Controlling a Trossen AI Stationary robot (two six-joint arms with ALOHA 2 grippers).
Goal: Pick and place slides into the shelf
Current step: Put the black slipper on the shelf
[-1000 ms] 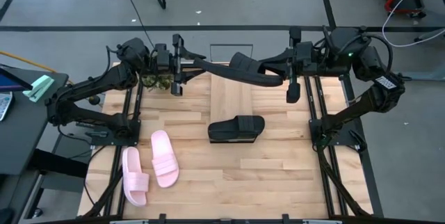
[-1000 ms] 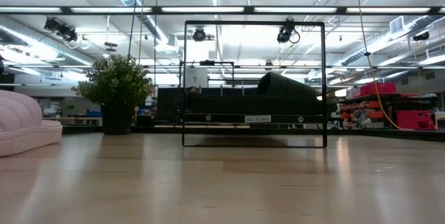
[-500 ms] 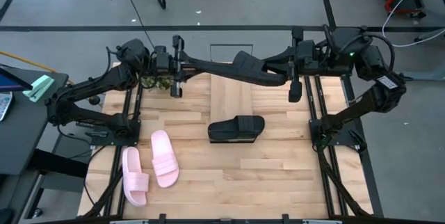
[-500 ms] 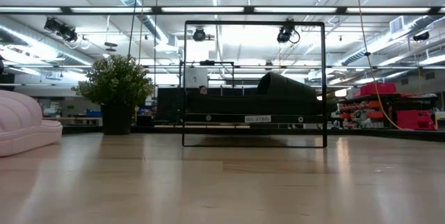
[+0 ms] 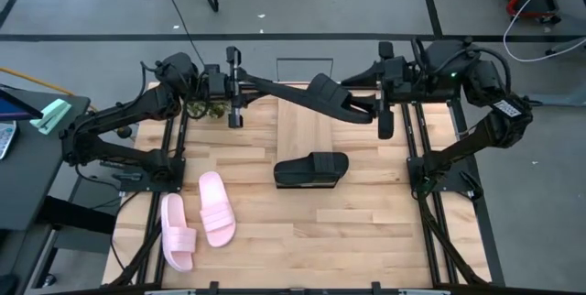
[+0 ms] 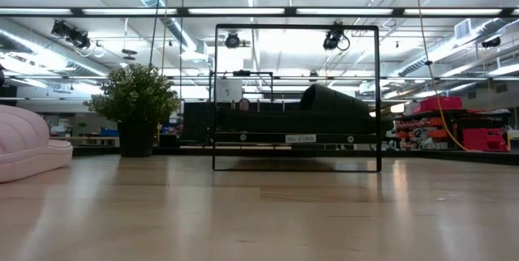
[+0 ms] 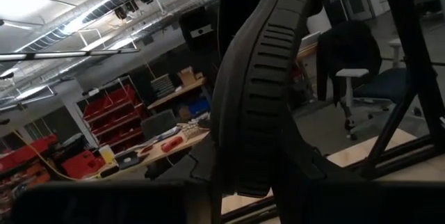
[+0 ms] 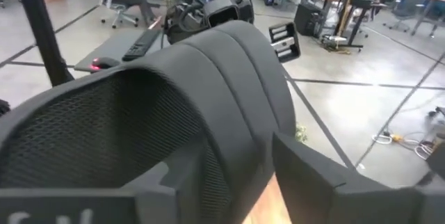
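held slide: a black slide (image 5: 316, 94) is hanging over the far end of the shelf (image 5: 305, 128), long axis running arm to arm
left gripper (image 5: 240, 87): clamping its end
right gripper (image 5: 378, 105): spreading apart at the opposite end
open room: bare part of the shelf lying directly beneath

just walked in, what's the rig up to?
Both arms meet at the table's far edge around one black slide, held in the air between them above the shelf. The left gripper has one end; the right gripper is at the other end, near the strap. The second black slide lies on the near end of the shelf, and the two pink slides lie side by side at the near left.
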